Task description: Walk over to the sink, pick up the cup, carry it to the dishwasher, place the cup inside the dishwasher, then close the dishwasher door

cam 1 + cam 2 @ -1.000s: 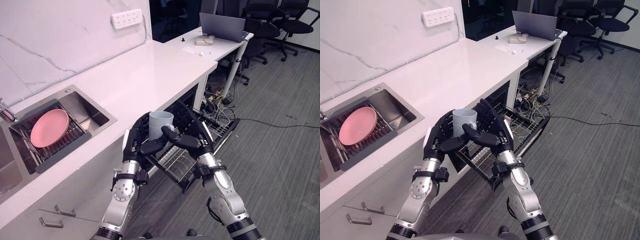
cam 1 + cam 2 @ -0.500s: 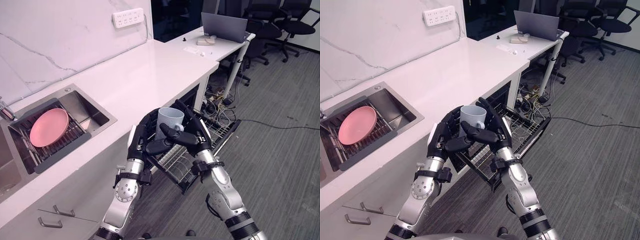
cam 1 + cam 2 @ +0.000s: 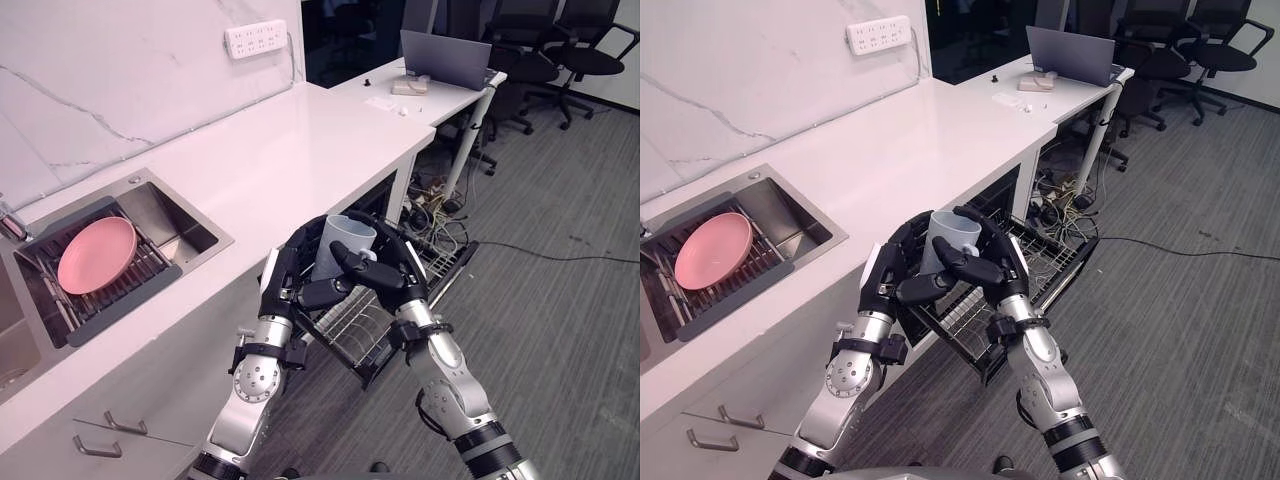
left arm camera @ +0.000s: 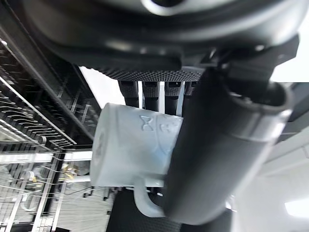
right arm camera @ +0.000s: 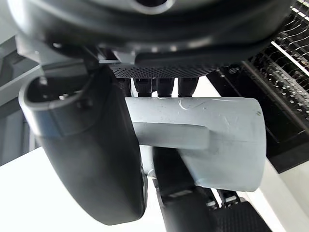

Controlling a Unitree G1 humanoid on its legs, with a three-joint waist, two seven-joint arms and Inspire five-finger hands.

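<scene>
A pale grey-blue cup (image 3: 341,244) is held up in the air between both hands, tilted, above the pulled-out dishwasher rack (image 3: 378,300). My left hand (image 3: 292,275) wraps it from the left and my right hand (image 3: 392,270) from the right, thumbs crossing in front. In the left wrist view the cup (image 4: 133,150) lies against curled fingers with its handle showing. The right wrist view shows the cup (image 5: 203,140) clasped the same way. The open dishwasher (image 3: 1005,205) sits under the white counter (image 3: 290,150).
A sink (image 3: 150,215) at the left holds a pink plate (image 3: 96,255) on a dark rack. A desk with a laptop (image 3: 443,55) stands at the far end, office chairs (image 3: 560,55) behind it. Grey carpet (image 3: 560,320) spreads to the right.
Both hands have carried the cup slightly up and to the right, toward the dishwasher rack, and the cup now tilts more.
</scene>
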